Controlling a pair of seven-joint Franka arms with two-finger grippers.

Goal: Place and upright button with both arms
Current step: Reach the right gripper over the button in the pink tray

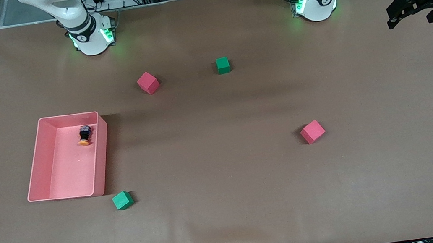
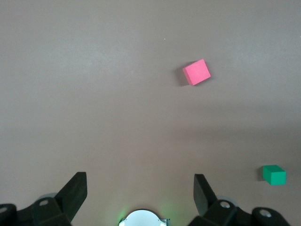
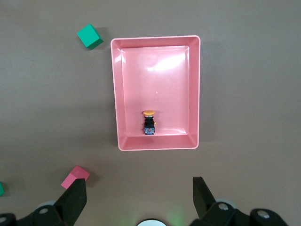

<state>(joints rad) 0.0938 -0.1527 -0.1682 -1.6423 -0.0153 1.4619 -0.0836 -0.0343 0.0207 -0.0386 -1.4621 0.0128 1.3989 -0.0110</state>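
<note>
both grippers (image 2: 140,193) (image 3: 140,195) hang open over brown table (image 1: 228,204).

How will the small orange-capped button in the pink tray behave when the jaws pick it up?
The button lies on its side in the pink tray, so its round body may roll when nudged. It looks rigid and probably light. Being so small, it could slip or twist between the jaws. It rests close to one tray wall, which may crowd a grasp.
</note>
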